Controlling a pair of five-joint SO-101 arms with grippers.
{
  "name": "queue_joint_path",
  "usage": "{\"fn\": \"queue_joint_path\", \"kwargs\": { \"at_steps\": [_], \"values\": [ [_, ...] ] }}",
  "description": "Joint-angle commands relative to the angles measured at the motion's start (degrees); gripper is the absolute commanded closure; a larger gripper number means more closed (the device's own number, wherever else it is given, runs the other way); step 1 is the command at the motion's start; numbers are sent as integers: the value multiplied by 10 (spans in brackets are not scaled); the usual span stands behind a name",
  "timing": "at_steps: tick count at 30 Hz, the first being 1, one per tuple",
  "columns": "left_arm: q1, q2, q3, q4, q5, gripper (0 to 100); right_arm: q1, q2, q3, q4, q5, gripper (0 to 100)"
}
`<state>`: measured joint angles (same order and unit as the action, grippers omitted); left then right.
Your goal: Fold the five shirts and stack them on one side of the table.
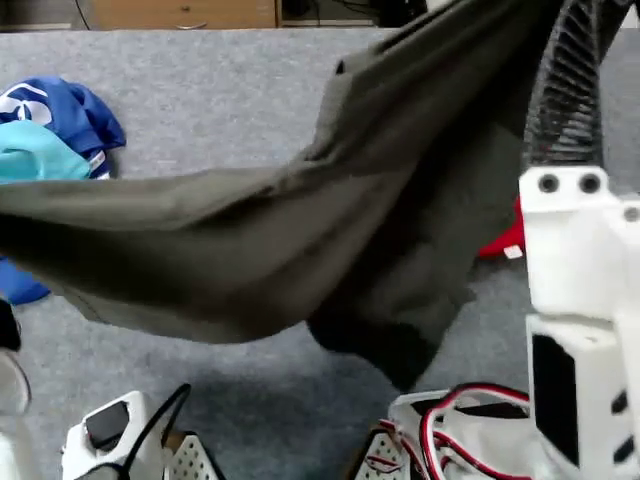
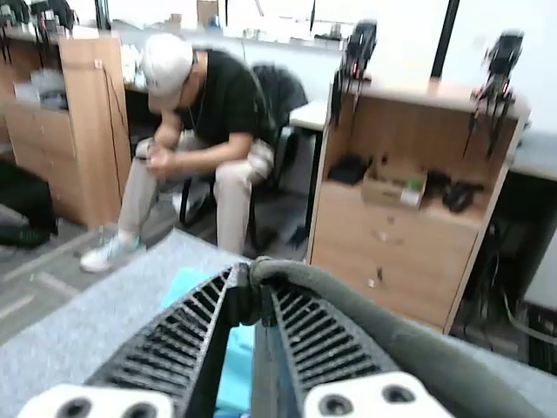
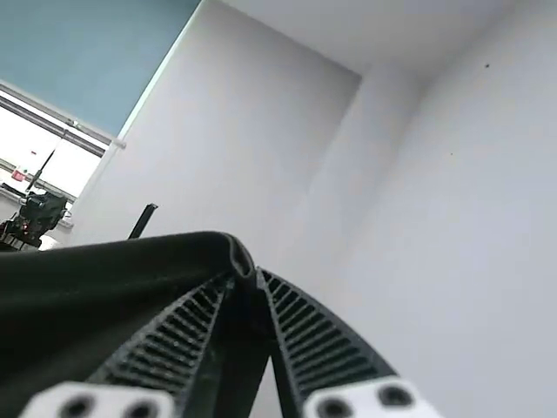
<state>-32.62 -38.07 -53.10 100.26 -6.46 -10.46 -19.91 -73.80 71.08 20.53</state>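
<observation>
A dark olive shirt [image 1: 300, 230] hangs stretched in the air above the grey table [image 1: 220, 90]. My right gripper [image 1: 570, 30] is raised at the far right and is shut on one end of it; in the right wrist view the fingers [image 3: 305, 331] pinch the cloth [image 3: 87, 296] at the tips. My left gripper [image 2: 254, 280] is shut on the other end of the olive shirt [image 2: 418, 348], which runs off the left edge of the high view. A cyan shirt [image 1: 35, 155] lies on a blue shirt [image 1: 70, 110] at the table's left, and the cyan shirt [image 2: 235, 357] lies under the left gripper. A red shirt [image 1: 508, 238] peeks out at the right.
The right arm's white body [image 1: 575, 300] stands at the near right. Arm bases and cables [image 1: 130, 440] sit along the near edge. A wooden cabinet [image 2: 400, 226] stands beyond the table's far edge.
</observation>
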Motion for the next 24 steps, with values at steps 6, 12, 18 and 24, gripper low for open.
{"fn": "queue_joint_path", "kwargs": {
  "at_steps": [6, 12, 18, 24],
  "values": [
    [-33, -33, -94, 4, 1, 980, 48, -1, -7, -33, 35, 998],
    [-73, -36, -104, 4, -27, 981, 89, -1, -7, -45, 40, 998],
    [-74, -42, -103, 6, -47, 981, 87, -10, -4, -16, 36, 998],
    [-73, -79, -46, 7, -47, 981, 87, -9, -2, 40, 40, 998]
  ]
}}
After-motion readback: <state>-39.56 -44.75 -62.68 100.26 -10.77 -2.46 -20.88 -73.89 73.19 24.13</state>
